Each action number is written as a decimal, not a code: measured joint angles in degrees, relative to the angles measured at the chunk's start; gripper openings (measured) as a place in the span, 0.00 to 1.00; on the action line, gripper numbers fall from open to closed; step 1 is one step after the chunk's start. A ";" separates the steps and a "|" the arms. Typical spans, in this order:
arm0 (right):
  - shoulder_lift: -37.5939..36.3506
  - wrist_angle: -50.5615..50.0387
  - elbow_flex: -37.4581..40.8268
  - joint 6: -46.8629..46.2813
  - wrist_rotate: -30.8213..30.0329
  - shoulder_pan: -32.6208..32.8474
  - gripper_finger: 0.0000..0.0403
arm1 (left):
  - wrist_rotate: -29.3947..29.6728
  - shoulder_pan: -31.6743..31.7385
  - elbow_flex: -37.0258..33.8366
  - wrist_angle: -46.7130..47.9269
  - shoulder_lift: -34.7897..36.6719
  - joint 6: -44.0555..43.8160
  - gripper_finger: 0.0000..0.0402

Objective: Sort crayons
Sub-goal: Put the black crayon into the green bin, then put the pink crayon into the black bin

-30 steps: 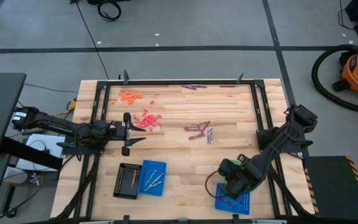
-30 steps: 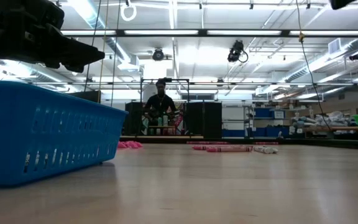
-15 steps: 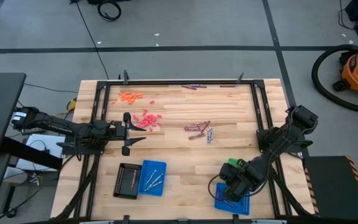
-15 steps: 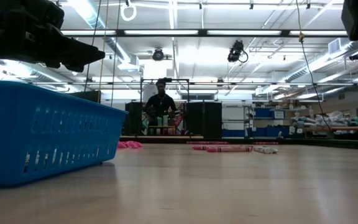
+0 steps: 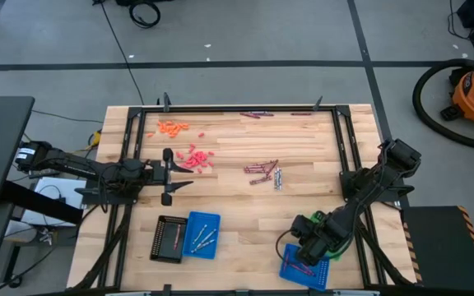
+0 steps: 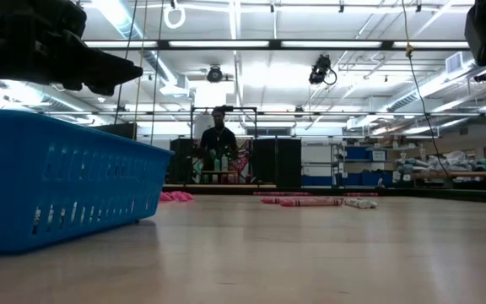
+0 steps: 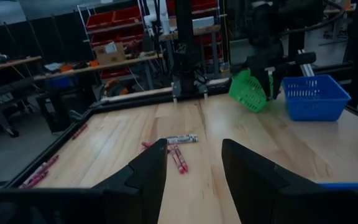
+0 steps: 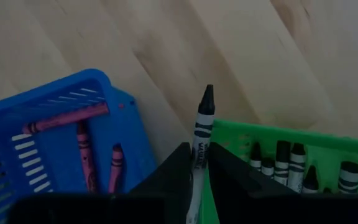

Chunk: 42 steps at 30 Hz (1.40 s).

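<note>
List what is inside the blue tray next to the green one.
In the right wrist view, the blue tray holds three purple-pink crayons. The right gripper, gripping a black crayon, covers the tray's near part, so anything there is hidden.

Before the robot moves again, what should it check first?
1. Right tool gripping the dark crayon: ok.
2. Crayon lined up over the green tray: cannot tell; it sits at the tray's edge, close to the blue tray.
3. Green tray already holds similar dark crayons: ok.
4. Left tool open and waiting at the table's left side, out of the way: ok.
5. Sorting finished: not ok; loose crayons lie on the table.
</note>
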<state>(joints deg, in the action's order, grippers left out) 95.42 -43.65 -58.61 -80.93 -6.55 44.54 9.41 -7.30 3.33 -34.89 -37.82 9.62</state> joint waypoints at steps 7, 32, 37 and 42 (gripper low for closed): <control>0.00 0.32 0.00 0.07 0.22 0.02 0.16 | 0.00 0.01 0.00 0.02 0.00 0.01 0.41; -0.26 -27.09 -9.53 -1.21 3.41 0.39 0.16 | 0.00 0.01 0.00 -0.01 -0.02 -0.04 0.41; -0.26 -28.11 -9.53 -2.89 3.39 0.39 0.16 | 0.00 0.01 0.00 -0.01 -0.01 -0.04 0.41; -0.26 -26.26 -9.53 -2.62 3.32 0.39 0.16 | 0.01 0.00 0.01 -0.01 -0.01 -0.04 0.41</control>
<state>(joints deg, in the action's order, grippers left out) 95.15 -69.91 -68.14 -83.55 -3.23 44.93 9.42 -7.30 3.34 -34.89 -37.83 9.58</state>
